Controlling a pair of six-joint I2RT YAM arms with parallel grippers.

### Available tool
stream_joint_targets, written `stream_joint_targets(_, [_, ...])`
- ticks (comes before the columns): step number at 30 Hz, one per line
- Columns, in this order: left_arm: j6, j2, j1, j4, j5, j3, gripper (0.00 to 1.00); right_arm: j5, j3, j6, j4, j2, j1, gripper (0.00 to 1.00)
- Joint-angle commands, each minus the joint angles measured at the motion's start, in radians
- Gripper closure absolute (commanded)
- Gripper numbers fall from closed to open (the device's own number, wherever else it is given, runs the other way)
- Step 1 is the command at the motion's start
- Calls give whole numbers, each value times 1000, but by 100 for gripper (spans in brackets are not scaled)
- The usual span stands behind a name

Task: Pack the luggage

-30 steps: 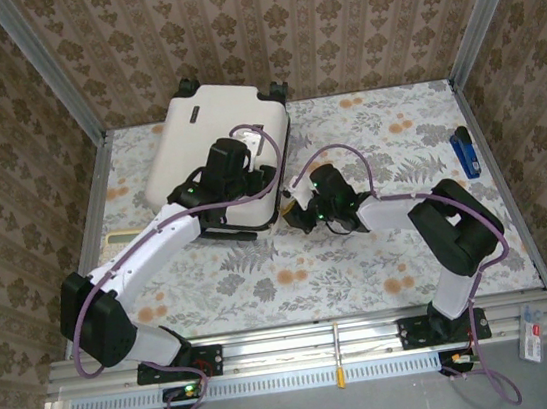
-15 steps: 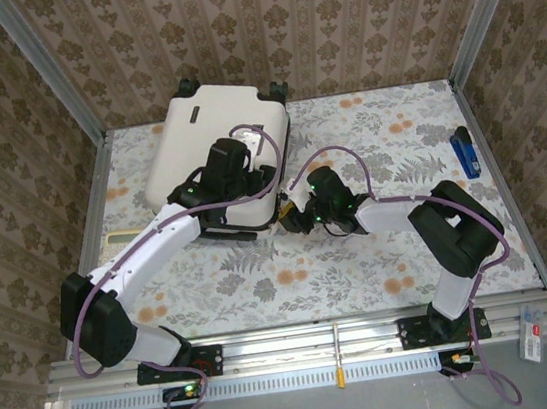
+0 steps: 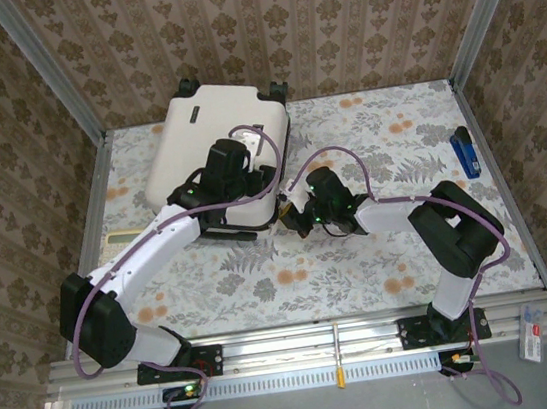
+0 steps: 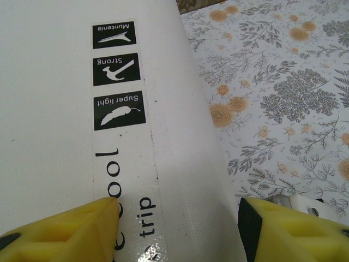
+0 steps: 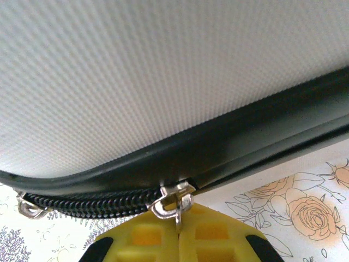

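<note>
While both arms outstretched, right pincer (image 5: pixel 177 229) clenched on zipper pull (image 5: pixel 173 201), left pincer (image 4: pixel 180 218) released astride luggage (image 4: pixel 54 109) edge.

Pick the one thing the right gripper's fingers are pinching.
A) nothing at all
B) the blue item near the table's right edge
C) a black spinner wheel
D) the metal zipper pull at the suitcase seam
D: in the right wrist view, the right gripper has its yellow pads pressed together on the metal zipper pull, at the dark seam of the luggage.
</note>
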Motion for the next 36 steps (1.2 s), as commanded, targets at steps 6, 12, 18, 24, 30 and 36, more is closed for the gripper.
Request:
stream_joint_targets(6, [-57, 43, -17, -234, 89, -74, 39, 22, 30, -8, 99, -43, -10, 100])
stream_joint_targets(12, [-64, 49, -17, -226, 87, -76, 39, -18, -5, -15, 108, -67, 6, 100])
stream_joint_targets(18, [-78, 72, -12, -220, 92, -67, 39, -9, -44, -28, 107, -91, 62, 100])
stream_joint_targets(24, [-85, 85, -11, -209, 104, -60, 39, 13, -50, -35, 96, -84, 119, 100])
stream_joint_targets(30, [-88, 93, -8, -198, 115, -61, 39, 46, -58, -55, 79, -91, 174, 100])
stream_joint_targets(36, [-94, 104, -3, -189, 120, -62, 39, 91, -61, -89, 46, -103, 238, 100])
